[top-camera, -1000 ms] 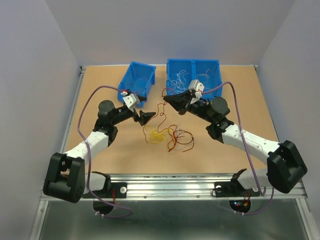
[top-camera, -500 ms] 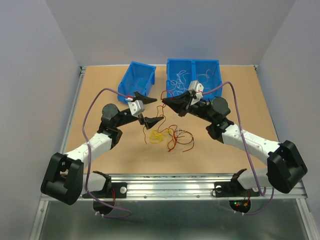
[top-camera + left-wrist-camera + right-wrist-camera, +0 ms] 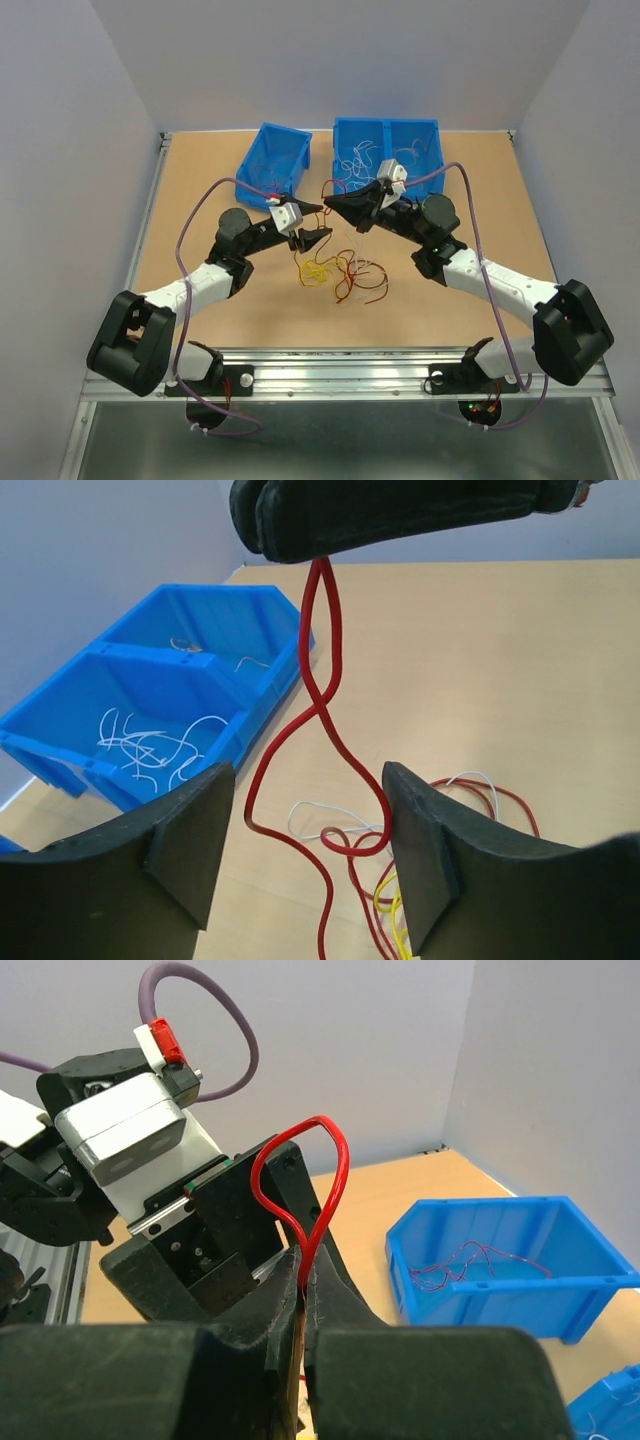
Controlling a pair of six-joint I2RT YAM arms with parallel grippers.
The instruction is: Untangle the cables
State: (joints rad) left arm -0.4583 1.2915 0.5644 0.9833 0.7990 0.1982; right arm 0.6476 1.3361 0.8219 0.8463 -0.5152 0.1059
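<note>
The right gripper [image 3: 328, 203] clamps a red cable [image 3: 318, 630] raised above the clump [image 3: 335, 272]. The left gripper [image 3: 308, 820], fingers apart, straddles it. Some cables lie in the bins [image 3: 385, 128]; the clump is still tangled.

Robotics lab test cell: bare wooden bench [image 3: 520, 210] boxed in by plain pale walls [image 3: 70, 150] on its left, right and far sides. An aluminium rail [image 3: 340, 360] along the bench's near edge carries the left arm [image 3: 190, 285] and right arm [image 3: 500, 285]. At the bench's far edge sit a single blue parts bin [image 3: 275, 165] and a two-compartment blue bin [image 3: 385, 150], and short loose cables [image 3: 335, 272] lie mid-bench.
</note>
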